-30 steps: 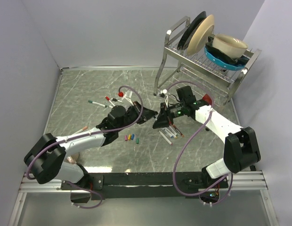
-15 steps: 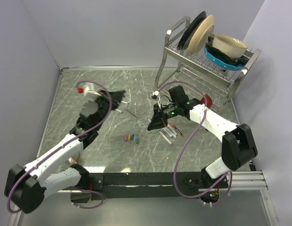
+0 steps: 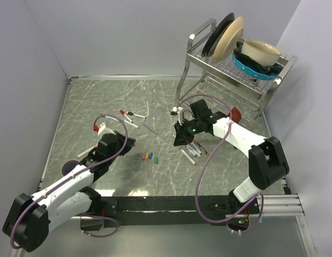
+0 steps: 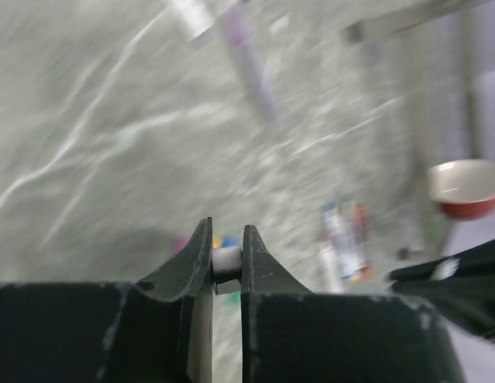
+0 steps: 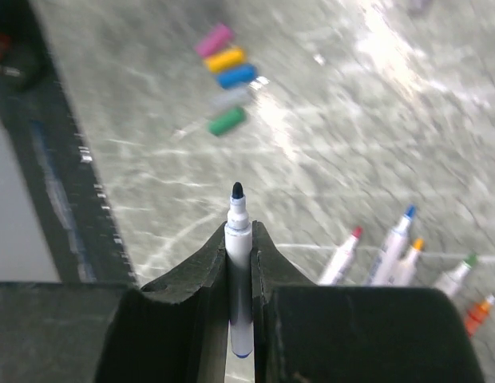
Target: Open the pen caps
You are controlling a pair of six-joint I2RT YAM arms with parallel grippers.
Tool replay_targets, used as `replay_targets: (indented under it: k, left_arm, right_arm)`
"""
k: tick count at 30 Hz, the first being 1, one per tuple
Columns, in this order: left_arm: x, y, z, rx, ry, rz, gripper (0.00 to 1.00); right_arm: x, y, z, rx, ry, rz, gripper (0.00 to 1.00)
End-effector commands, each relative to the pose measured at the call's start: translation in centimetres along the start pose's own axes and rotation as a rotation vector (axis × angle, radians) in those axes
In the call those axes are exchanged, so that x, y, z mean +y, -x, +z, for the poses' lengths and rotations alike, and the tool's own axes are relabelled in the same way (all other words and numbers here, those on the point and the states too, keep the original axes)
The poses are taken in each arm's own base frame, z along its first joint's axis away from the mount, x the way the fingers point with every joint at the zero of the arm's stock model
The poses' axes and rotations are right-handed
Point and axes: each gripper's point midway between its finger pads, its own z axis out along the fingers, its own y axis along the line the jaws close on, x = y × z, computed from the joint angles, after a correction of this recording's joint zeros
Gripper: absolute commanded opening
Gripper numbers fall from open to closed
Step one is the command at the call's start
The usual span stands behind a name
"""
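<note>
Drawing back, left arm, perhaps pinching cap

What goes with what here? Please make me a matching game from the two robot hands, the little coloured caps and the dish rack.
1. right hand
2. left hand
3. row of loose caps
4. dish rack

a. standing at the table's far right corner
b. shut on an uncapped pen
c. lying loose in a line
d. shut on a small white piece

Pairs: 1-b, 2-d, 3-c, 4-a
</note>
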Motion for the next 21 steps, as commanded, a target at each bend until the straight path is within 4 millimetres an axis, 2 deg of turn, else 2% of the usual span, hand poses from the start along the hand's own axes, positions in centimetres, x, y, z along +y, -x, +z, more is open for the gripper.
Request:
replay_targets:
  k: [1, 4, 9, 12, 15, 18, 19, 21]
  left_arm:
    - [3.5, -2.3, -0.8, 0.073, 0.092, -0.033, 0.01]
    - [5.6, -3.5, -0.5, 0.107, 0.163, -0.029, 0.01]
    - [7.3, -5.0, 0.7, 0.176, 0.262, 0.006, 0.01]
    - [7.5, -5.8, 1.4, 0.207, 0.27, 0.014, 0.02]
    - [7.5, -6.3, 1.8, 0.228, 0.265, 0.017, 0.11]
    - [7.8, -6.7, 1.9, 0.249, 0.272, 0.027, 0.16]
    - [7.1, -6.5, 2.2, 0.24, 0.247, 0.025, 0.17]
    - [7.2, -6.7, 2.2, 0.248, 0.247, 0.03, 0.18]
  right_arm:
    - [-1.5, -0.7, 0.9, 0.091, -0.082, -0.033, 0.05]
    - [-1.9, -2.3, 2.4, 0.186, -0.104, -0.025, 0.15]
    - [-3.2, -4.2, 4.0, 0.278, -0.178, 0.0, 0.18]
    - [-3.9, -4.4, 4.1, 0.294, -0.234, -0.008, 0.21]
    - [-4.3, -4.6, 4.2, 0.307, -0.266, -0.022, 0.24]
    - [-4.5, -4.9, 4.2, 0.327, -0.286, -0.036, 0.26]
    - [-4.6, -4.9, 4.2, 0.331, -0.293, -0.042, 0.26]
    - [-4.9, -5.0, 4.2, 0.342, -0.312, -0.053, 0.26]
